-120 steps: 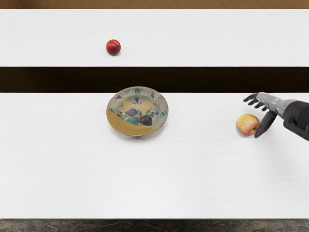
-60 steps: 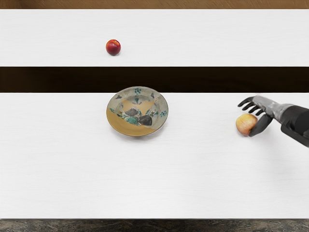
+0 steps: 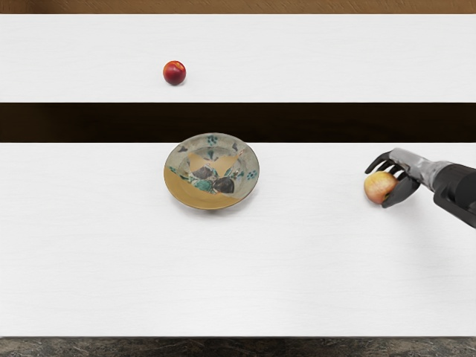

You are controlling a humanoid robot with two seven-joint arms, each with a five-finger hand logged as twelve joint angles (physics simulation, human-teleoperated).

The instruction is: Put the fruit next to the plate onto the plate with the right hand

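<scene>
A yellow-red apple point(image 3: 378, 187) sits near the right end of the near table, well to the right of the patterned plate point(image 3: 178, 190). My right hand point(image 3: 384, 183) comes in from the right edge and wraps the apple. Its fingers point(image 3: 381, 162) curl over the apple's top and far side, and the thumb presses on its near right side. The plate holds no fruit. The left arm is out of view.
A small red fruit point(image 3: 174, 73) lies on the far table point(image 3: 335, 59), beyond a dark gap point(image 3: 312, 123) between the two tables. The near white table point(image 3: 297, 260) stretches between the plate and the apple.
My right hand has moved left onto the apple and its fingers and thumb have closed around it. The apple has shifted slightly upward in the picture.
</scene>
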